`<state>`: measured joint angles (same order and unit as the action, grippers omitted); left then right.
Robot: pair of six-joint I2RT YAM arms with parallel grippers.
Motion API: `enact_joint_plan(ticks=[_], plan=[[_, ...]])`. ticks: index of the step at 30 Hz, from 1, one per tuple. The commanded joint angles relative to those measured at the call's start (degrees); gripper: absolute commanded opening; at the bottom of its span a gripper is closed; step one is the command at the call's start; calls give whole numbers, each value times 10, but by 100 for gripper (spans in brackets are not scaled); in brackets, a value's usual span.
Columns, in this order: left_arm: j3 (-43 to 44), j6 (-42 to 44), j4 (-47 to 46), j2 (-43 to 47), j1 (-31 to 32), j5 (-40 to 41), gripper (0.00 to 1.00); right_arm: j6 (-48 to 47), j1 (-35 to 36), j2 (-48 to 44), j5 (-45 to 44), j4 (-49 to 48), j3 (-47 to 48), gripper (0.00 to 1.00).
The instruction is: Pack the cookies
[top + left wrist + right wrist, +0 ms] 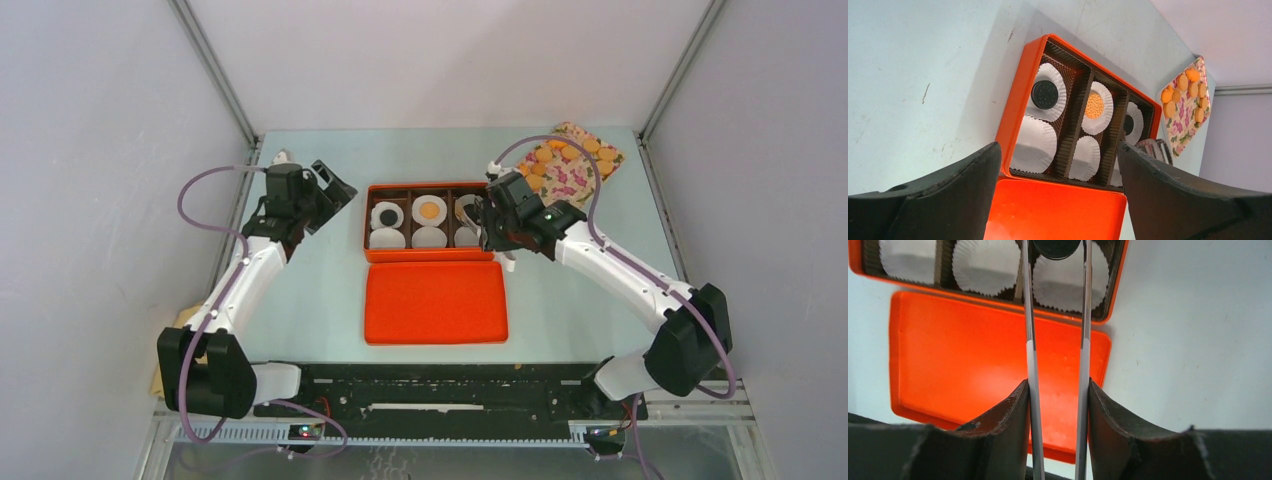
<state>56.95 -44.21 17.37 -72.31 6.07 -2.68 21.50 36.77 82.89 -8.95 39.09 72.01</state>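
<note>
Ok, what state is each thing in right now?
Box: open.
Lid: off, lying flat in front of it.
Left fingers: open, empty.
Right fingers: shut on tongs.
Tongs: pinching a dark cookie.
Front liners: all three empty.
Back-left liner: holds a packed dark cookie.
Back-middle liner: holds an orange cookie.

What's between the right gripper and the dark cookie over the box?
Thin metal tongs: the right gripper holds them, and they pinch the dark cookie. Right wrist view.
</note>
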Motion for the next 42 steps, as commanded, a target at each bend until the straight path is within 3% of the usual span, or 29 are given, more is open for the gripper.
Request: enact_joint_plan(ticks=[1,12,17,20,31,42], plan=[[-18,-7,-4,18,-2,-5,90,30,30,-33,-30,10,-20,22],[-34,-5,-19,27,-2,-23,91,43,37,-32,-55,10,-43,28],[-36,-2,-22,27,-2,-30,90,43,37,-29,-51,4,-43,51],[-34,0,-22,27,-2,-34,90,43,37,-30,-42,-2,-43,57],[-33,-1,-27,27,-2,-44,91,33,21,-76,-108,-2,-19,55],[-30,-1,-39,9,-1,-57,91,17,-145,-27,-102,-22,14,53]])
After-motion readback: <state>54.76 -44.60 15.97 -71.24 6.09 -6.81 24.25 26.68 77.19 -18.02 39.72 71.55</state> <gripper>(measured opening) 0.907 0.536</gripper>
